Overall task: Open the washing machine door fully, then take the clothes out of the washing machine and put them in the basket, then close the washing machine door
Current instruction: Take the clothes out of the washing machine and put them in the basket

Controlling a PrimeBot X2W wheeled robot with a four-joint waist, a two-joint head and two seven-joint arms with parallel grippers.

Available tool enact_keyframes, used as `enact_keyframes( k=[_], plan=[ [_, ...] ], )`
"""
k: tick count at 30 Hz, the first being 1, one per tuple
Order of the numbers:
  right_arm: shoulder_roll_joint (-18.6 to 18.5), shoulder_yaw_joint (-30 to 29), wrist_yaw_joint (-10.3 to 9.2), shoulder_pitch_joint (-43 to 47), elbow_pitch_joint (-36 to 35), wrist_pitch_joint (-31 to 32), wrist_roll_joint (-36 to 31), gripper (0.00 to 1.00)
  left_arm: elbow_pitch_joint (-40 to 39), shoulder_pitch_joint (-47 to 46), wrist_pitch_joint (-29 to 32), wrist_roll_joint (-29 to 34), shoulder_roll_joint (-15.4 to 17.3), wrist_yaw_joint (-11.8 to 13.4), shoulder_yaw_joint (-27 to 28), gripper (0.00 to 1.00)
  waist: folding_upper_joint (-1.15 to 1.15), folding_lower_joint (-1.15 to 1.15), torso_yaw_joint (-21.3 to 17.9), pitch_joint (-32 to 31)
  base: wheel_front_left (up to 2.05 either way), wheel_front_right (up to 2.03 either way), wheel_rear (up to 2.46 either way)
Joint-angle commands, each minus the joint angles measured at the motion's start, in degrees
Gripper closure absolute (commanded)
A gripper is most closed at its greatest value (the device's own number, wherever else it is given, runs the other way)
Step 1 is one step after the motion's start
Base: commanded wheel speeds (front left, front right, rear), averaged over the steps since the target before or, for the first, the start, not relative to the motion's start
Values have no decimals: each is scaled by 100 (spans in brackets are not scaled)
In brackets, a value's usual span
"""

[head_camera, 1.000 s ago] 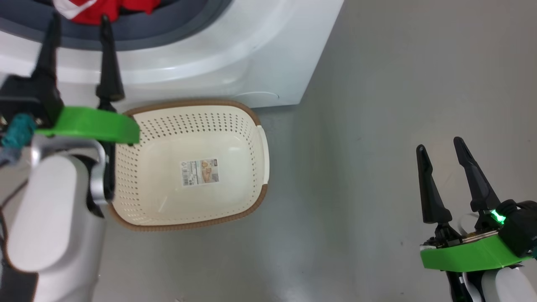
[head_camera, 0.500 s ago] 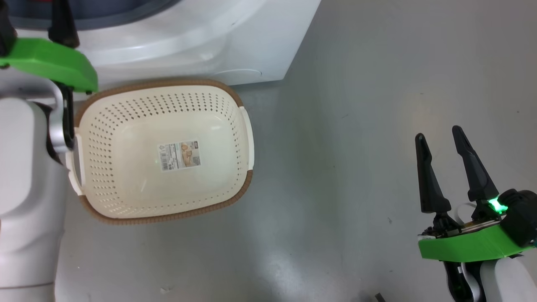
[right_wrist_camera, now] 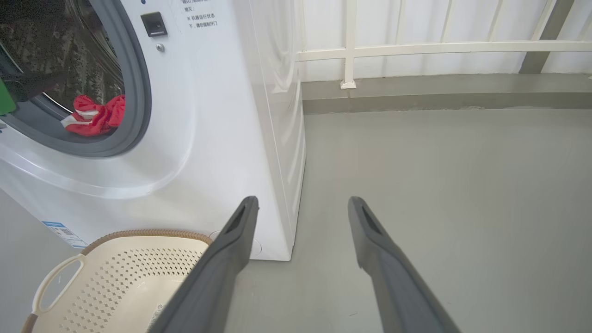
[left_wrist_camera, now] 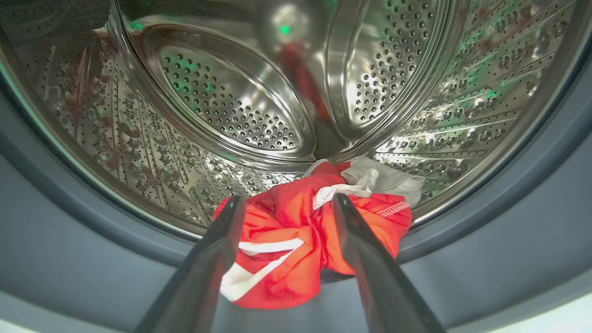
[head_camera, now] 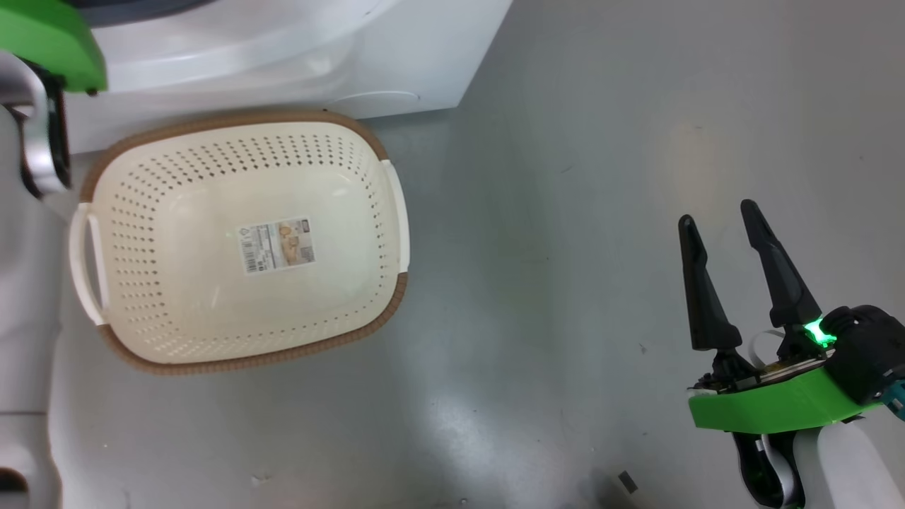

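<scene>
**A:** Where do we stand?

**B:** Our left gripper is at the mouth of the washing machine, fingers spread wide with nothing between them yet. The clothes lie in a red-and-white heap at the front lip of the drum, partly over the grey rubber ring and right ahead of the fingers.

**A:** And the other arm?

**B:** Our right gripper hangs over bare floor, well apart from the machine, also wide open and holding nothing. The basket sits on the floor just in front of the machine's base. It holds no garment, only a sticker on its bottom.

**A:** So the first grab is our step. How do we do it well?

**B:** We would push straight on so the fingers straddle the thick middle of the heap. The white trim at its edge would likely slip, or bring out one piece alone. We should go deep enough to catch several folds, with the tips clear of the steel and the rubber ring. A pinched seal would drag.

**A:** And the lift?

**B:** We close firmly and raise the bundle over the ring before backing out, so no loose end snags. Then we go down to the basket near the opening and let go low. After that we should look into the drum again, as the heap may hide more
</scene>
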Motion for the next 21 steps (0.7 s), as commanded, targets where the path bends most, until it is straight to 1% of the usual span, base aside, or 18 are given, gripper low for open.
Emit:
enact_keyframes(
  k=[1,11,21],
  plan=[
    [-68,151,35,-23,-111,-36,21,0,-93,-119,26,63,281,49,70,0,0,0,-51,43,0,0,0],
    [-68,246,35,-57,-39,-36,74,0,744,-752,304,228,585,119,-76,0,0,0,-301,158,0,0,0],
    [-68,381,35,-136,13,-36,161,0,1363,-1091,554,266,826,188,-153,0,0,0,-503,269,0,0,0]
  ],
)
